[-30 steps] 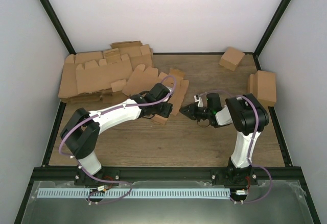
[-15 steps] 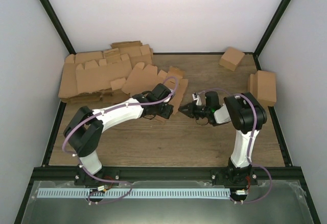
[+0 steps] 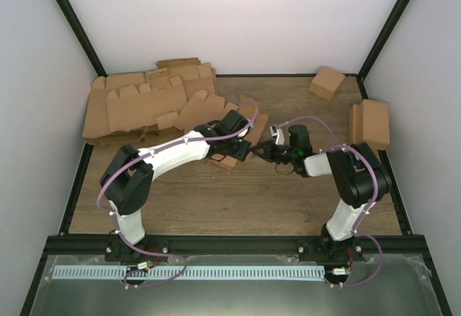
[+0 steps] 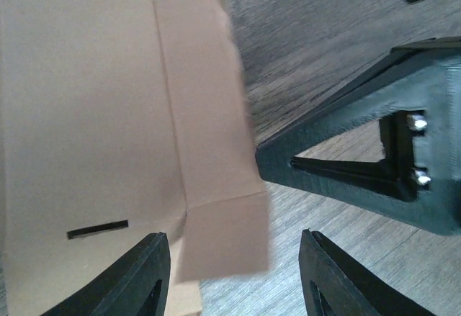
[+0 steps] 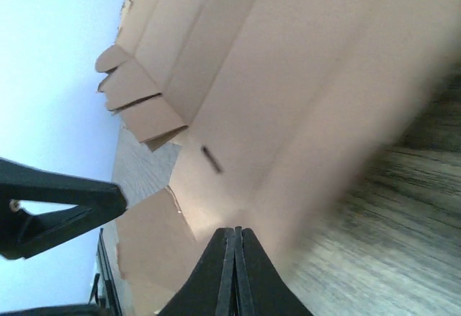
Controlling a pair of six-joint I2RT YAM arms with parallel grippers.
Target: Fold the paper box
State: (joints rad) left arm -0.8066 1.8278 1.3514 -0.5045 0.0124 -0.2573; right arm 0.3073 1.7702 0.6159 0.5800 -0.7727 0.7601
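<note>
Overhead, we saw the box as a flat brown sheet on the counter, a little behind the middle, just right of a pile of other blanks. The left arm reached across it from the near left and covered part of it. The left hand sat at the sheet's near right edge, and the right hand faced it from the right, the two nearly tip to tip. A small box stood at the far right, and a larger folded box lay by the right wall, both well apart from the hands.

From the left wrist, we found the left hand half open, one finger over the sheet's corner and the other over bare wood. A small flap with a crease lay between them, and the fingers held nothing. A short slot showed in the cardboard. The right hand's black finger came in from the right, its point just at the sheet's edge.

From the right wrist, the right hand's fingers were pressed flat together, their tips right against the cardboard, which filled most of that view. We could not tell whether any of the edge was pinched between them.
</note>
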